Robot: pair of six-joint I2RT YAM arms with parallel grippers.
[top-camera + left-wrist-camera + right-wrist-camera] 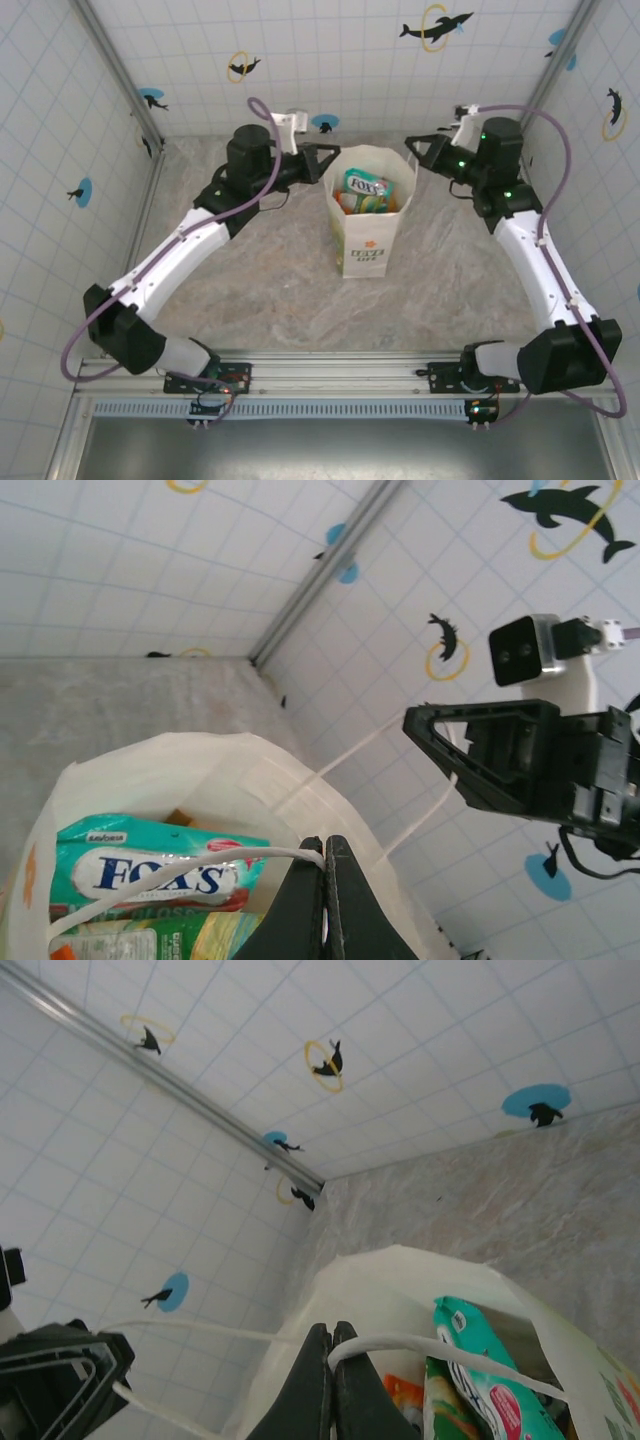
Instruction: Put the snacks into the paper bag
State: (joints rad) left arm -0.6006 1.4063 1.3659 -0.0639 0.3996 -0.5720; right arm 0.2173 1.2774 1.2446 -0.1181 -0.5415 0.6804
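l jaws clamped on string handle (240, 854) | r jaws clamped on 2nd handle (420, 1339) | pkt (150, 875) in paper bag (366, 225): "fox's"

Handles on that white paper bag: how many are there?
2. The left handle is pinched in the left gripper; the right handle is pinched in the right gripper. None seems hidden.

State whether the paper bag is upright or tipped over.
Upright: the paper bag stands on its base, mouth facing up, snacks visible inside.
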